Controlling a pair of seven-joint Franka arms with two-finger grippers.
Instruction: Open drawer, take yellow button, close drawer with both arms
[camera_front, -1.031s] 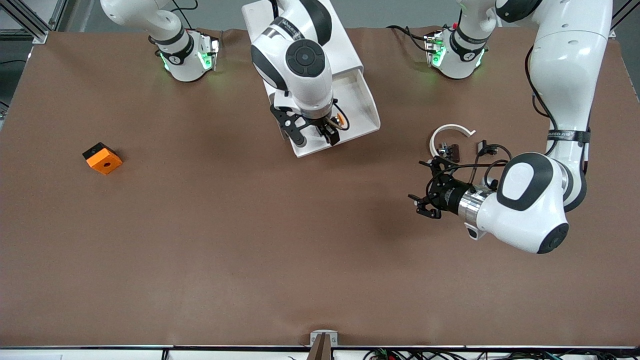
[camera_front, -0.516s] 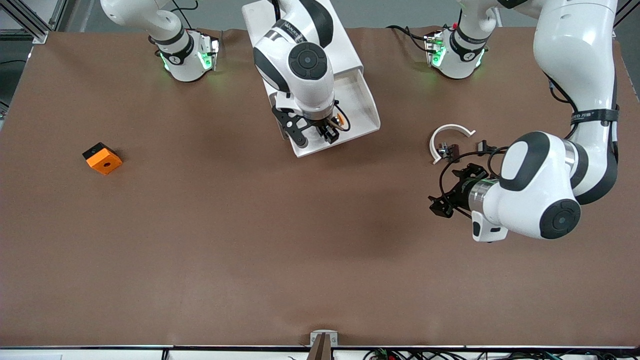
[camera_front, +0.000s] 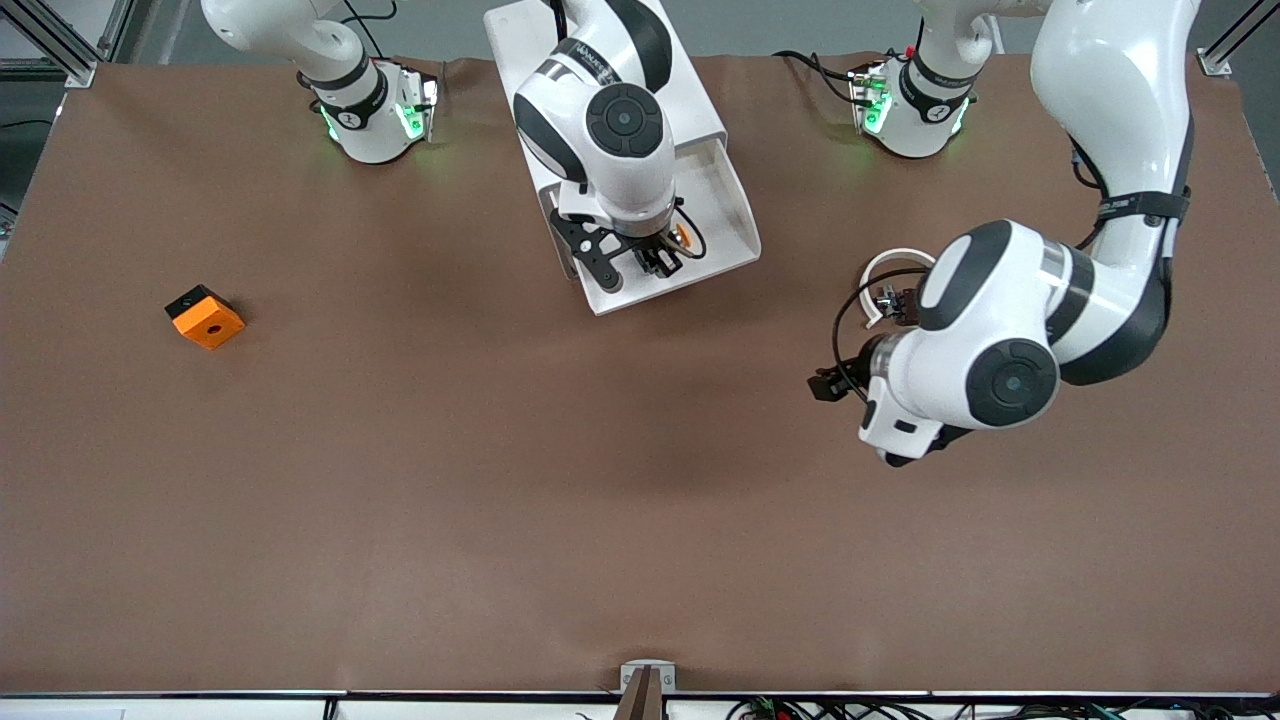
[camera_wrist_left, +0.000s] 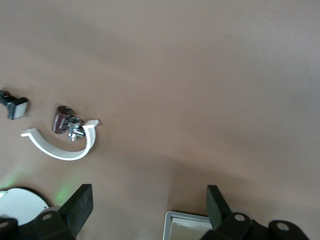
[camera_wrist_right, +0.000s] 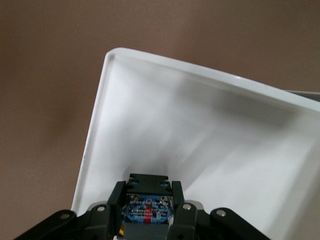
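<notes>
The white drawer (camera_front: 725, 215) stands pulled open out of its white cabinet (camera_front: 690, 90). My right gripper (camera_front: 655, 258) hangs over the open drawer, shut on the button (camera_front: 681, 236), whose orange cap shows beside the fingers. In the right wrist view the gripper (camera_wrist_right: 147, 192) clamps the button's dark blue-black body (camera_wrist_right: 147, 211) above the drawer's white floor (camera_wrist_right: 200, 135). My left gripper (camera_front: 826, 385) is open and empty over bare table, toward the left arm's end. In the left wrist view it (camera_wrist_left: 147, 212) frames a corner of the drawer (camera_wrist_left: 187, 227).
An orange square block with a hole (camera_front: 204, 316) lies toward the right arm's end. A white C-shaped clip (camera_front: 885, 262) with small metal parts (camera_front: 893, 298) lies beside the left arm; the clip (camera_wrist_left: 60, 150) also shows in the left wrist view. Brown mat (camera_front: 500, 480) covers the table.
The left arm has swung and turned its wrist, keeping its open gripper in nearly the same place. The right gripper has barely moved, but has just closed on the button.
</notes>
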